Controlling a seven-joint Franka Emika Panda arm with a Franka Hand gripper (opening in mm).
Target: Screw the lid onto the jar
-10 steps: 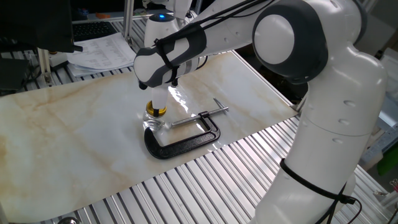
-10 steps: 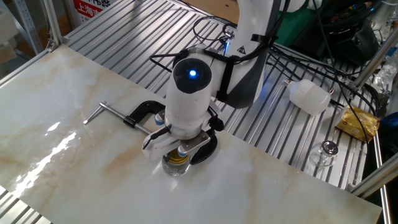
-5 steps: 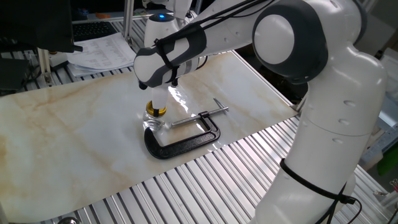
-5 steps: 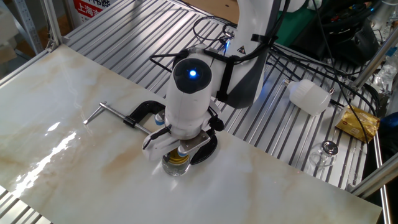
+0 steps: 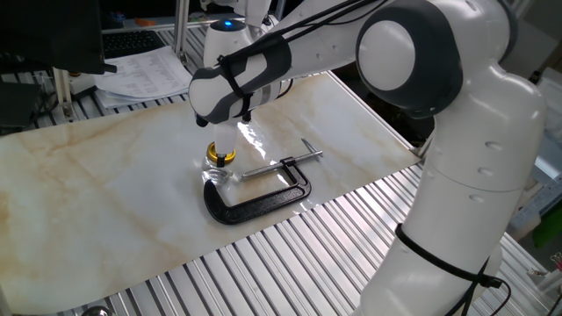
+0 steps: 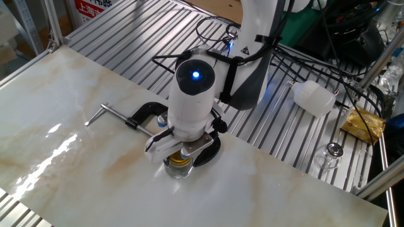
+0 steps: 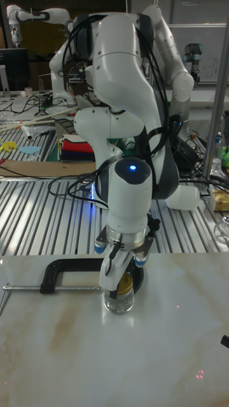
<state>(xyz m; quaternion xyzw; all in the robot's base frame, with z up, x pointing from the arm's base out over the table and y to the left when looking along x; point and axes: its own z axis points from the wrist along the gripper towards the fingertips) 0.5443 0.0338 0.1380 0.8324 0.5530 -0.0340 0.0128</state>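
The small clear glass jar (image 5: 217, 175) (image 6: 178, 171) (image 7: 119, 301) stands upright on the marble board, just beside the black C-clamp (image 5: 263, 190) (image 6: 142, 113) (image 7: 63, 269). The yellow lid (image 5: 219, 157) (image 6: 180, 162) (image 7: 125, 284) sits on the jar's mouth. My gripper (image 5: 221, 149) (image 6: 181, 155) (image 7: 124, 278) comes straight down over the jar with its fingers (image 7: 109, 275) on either side of the lid, shut on it. The wrist hides most of the lid's top in all views.
The clamp's silver screw (image 5: 303, 156) (image 6: 106, 113) points toward the jar. Off the board on the metal slats lie a white plastic bottle (image 6: 314, 96), a yellow packet (image 6: 363, 124) and a small glass (image 6: 328, 155). Papers (image 5: 140, 72) lie behind the board.
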